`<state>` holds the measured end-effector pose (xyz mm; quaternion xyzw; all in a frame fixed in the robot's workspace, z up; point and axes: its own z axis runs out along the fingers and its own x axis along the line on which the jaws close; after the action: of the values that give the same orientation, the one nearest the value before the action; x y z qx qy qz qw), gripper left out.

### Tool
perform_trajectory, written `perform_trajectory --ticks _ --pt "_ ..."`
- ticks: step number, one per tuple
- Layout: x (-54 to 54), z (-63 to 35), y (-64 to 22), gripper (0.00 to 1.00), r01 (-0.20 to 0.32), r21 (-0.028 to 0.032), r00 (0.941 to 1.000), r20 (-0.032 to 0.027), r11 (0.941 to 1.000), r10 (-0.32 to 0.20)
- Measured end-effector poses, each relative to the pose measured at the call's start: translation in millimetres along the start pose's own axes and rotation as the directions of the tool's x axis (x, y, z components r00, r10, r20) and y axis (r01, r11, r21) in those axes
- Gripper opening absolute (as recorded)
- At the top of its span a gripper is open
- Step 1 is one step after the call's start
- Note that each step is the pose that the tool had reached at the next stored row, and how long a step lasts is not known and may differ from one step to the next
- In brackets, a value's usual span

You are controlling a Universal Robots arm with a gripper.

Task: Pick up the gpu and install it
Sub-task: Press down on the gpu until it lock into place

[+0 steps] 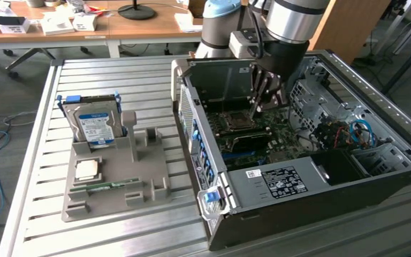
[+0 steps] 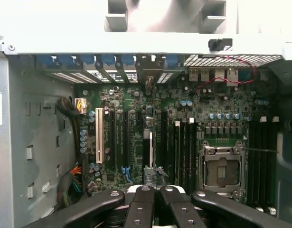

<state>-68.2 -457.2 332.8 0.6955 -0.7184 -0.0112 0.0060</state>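
Observation:
My gripper (image 1: 265,90) reaches down into the open computer case (image 1: 377,128), above the green motherboard (image 1: 266,124). In the wrist view the gripper (image 2: 153,191) has its black fingers (image 2: 140,209) drawn together, empty, near a thin card seen edge-on, the gpu (image 2: 148,145). The card stands upright over the long expansion slots of the motherboard (image 2: 183,107), between the white slot (image 2: 99,135) and the memory slots. In the exterior view the gpu (image 1: 254,103) stands as a dark card in the case below the fingers. Its fan face is hidden.
The CPU socket (image 2: 223,171) lies beside the slots, and cables (image 1: 355,134) fill the case's far side. On the exterior view's left, a grey fixture (image 1: 113,201) holds a hard drive (image 1: 94,126), a processor chip (image 1: 88,170) and a memory stick (image 1: 105,186).

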Motion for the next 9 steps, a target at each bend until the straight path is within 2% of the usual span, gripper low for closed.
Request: perform_trajectory --ticks 9 --pt "0.1 16.5 -0.4 0.11 0.000 0.0000 1.0000 0.0001 1.0000 0.000"
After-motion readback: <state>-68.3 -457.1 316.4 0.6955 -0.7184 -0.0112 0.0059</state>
